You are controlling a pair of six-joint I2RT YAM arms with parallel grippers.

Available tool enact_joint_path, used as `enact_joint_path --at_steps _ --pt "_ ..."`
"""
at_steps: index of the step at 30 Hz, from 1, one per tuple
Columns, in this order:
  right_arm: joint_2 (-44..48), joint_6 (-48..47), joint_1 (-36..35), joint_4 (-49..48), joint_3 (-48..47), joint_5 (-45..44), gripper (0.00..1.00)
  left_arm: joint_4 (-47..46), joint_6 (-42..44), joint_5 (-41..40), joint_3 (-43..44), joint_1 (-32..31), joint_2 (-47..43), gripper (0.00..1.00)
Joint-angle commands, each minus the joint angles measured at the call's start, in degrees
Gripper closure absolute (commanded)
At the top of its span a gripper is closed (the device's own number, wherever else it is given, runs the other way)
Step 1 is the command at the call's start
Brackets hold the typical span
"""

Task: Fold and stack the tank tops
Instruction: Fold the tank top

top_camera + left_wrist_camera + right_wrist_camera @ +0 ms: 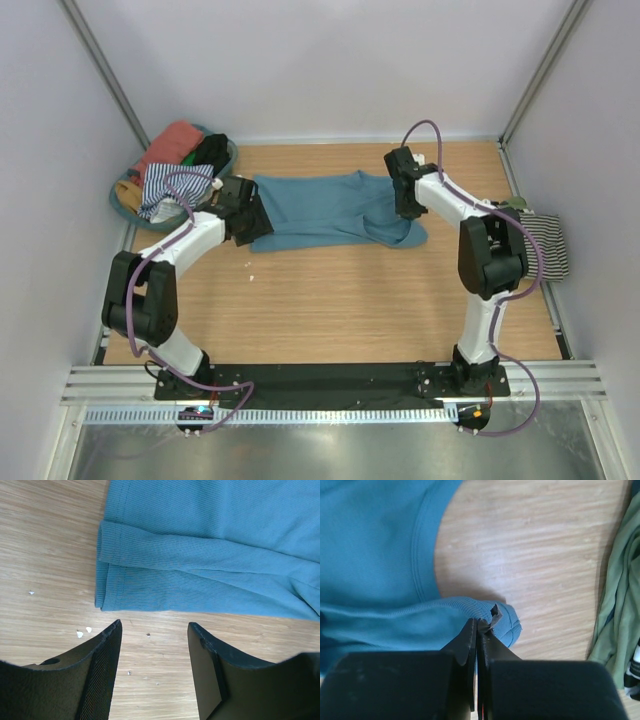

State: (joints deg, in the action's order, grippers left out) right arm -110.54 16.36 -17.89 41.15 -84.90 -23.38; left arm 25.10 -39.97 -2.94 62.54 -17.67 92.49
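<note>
- Lying flat across the far middle of the table (330, 310), the teal top (320, 208) stretches sideways between the two arms, hem to the left and straps to the right.
- The left gripper (154, 630) sits at the hem end. Its fingers are partly open, with only bare wood between them.
- The hem's near corner lies just past those fingertips without touching them. There the cloth is doubled over in a narrow fold along its near edge.
- The right gripper (477, 624) is at the strap end, its fingers pressed together on the bunched tip of a teal strap.
- Beyond that pinch, the curved neckline rests on the wood.
- A round basket (118, 208) stands at the far left, just beside the left arm's wrist. It holds a heap of tops: a coral top (172, 143), a black top (210, 150), a striped top (165, 188) and a mustard top (128, 190).
- At the table's right edge a second striped top (548, 245) lies with an olive top (620, 600). The olive cloth is near the pinched strap but apart from it.
- A few white specks (82, 632) dot the wood by the left finger.
</note>
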Motion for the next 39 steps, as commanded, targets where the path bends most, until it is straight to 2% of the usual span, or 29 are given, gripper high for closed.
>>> enact_joint_path --at_steps 1,8,12,15,18,20,21,23,29,31,37,39 --pt "-2.04 -0.45 1.36 0.6 -4.91 -0.98 0.99 -2.08 0.94 -0.66 -0.14 0.0 -1.0 0.44" --pt "-8.98 -0.63 4.7 3.06 -13.25 -1.32 0.99 -2.16 1.29 -1.8 0.12 0.01 0.41 0.44" --pt "-11.62 -0.1 7.86 3.6 -14.77 -1.24 0.98 -2.08 1.47 -2.6 0.12 -0.08 1.29 0.43" --pt "-12.59 0.42 9.8 2.28 -14.33 2.28 0.84 -2.16 1.47 -3.04 0.12 0.01 2.17 0.43" --pt "-12.68 1.04 10.24 1.57 -13.89 1.59 0.74 -1.99 1.73 -3.74 0.39 0.09 2.43 0.43" --pt "-11.28 1.74 10.68 0.96 -12.75 1.14 0.73 -1.9 1.82 -4.09 0.3 0.27 2.35 0.43" --pt "-10.4 2.01 11.03 0.08 -12.22 1.23 0.59 -1.9 1.82 -4.18 0.21 0.44 2.35 0.43" --pt "-8.73 2.18 11.04 -1.24 -10.12 1.93 0.5 -1.72 1.82 -4.35 0.3 0.62 2.26 0.43" --pt "1.81 2.36 10.77 -9.41 -1.25 14.22 0.51 -1.64 1.65 -4.53 0.04 0.97 1.91 0.43" --pt "3.22 2.1 10.07 -9.33 -0.97 16.25 0.52 -1.64 1.65 -4.62 -0.05 1.15 1.56 0.43" --pt "5.51 1.66 5.94 -11.44 0.88 19.85 0.46 -1.55 1.73 -4.79 0.3 1.23 1.38 0.45" --pt "4.81 1.66 5.24 -11.61 0.36 26.49 0.47 -1.46 1.56 -4.53 1.17 1.59 1.91 0.47"
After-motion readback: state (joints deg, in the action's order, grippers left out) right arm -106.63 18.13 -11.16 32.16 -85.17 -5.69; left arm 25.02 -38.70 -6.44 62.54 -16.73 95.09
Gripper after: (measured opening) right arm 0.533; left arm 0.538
